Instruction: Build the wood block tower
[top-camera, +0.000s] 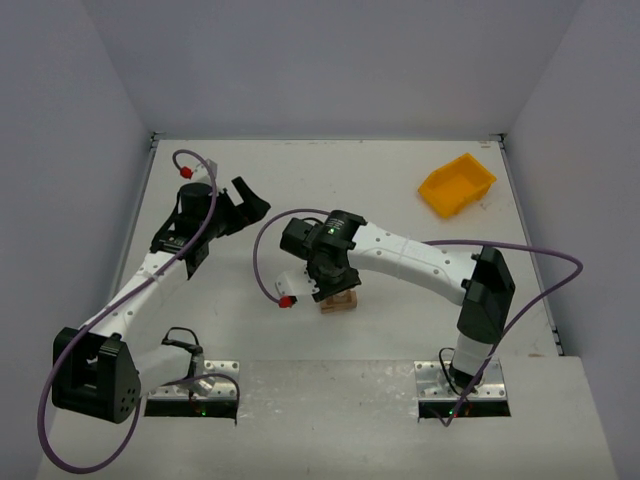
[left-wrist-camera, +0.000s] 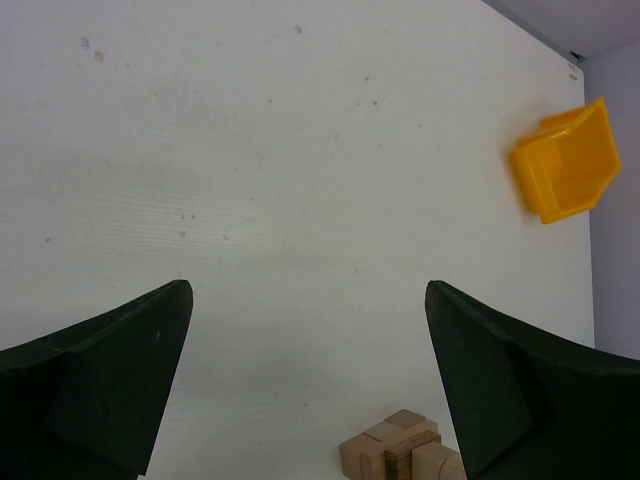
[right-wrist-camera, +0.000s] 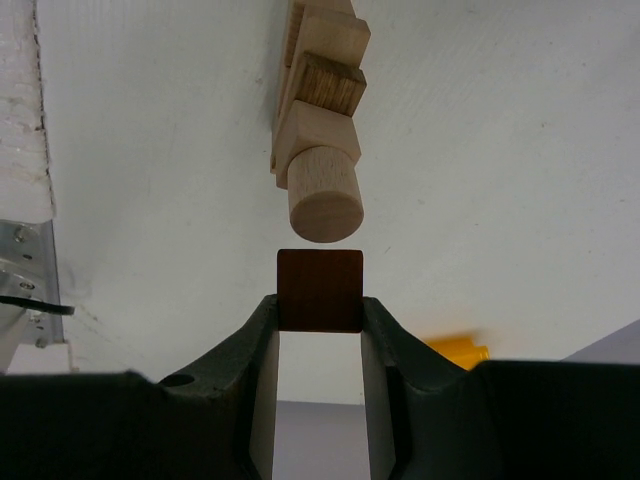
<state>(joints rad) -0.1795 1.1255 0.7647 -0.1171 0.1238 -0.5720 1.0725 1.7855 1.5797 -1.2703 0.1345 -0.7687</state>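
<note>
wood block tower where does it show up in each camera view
Top external: the wood block tower sits just below centre.
Left wrist: the tower is at the bottom edge, right of centre.
Right wrist: the tower is at top centre.
Shared landmark: the yellow bin.

White table (top-camera: 400, 180), wood block stack (top-camera: 338, 302) near middle, yellow bin (top-camera: 445, 185) far right

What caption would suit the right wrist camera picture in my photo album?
Right gripper holds a reddish-brown block close to the pale wooden tower.
</note>
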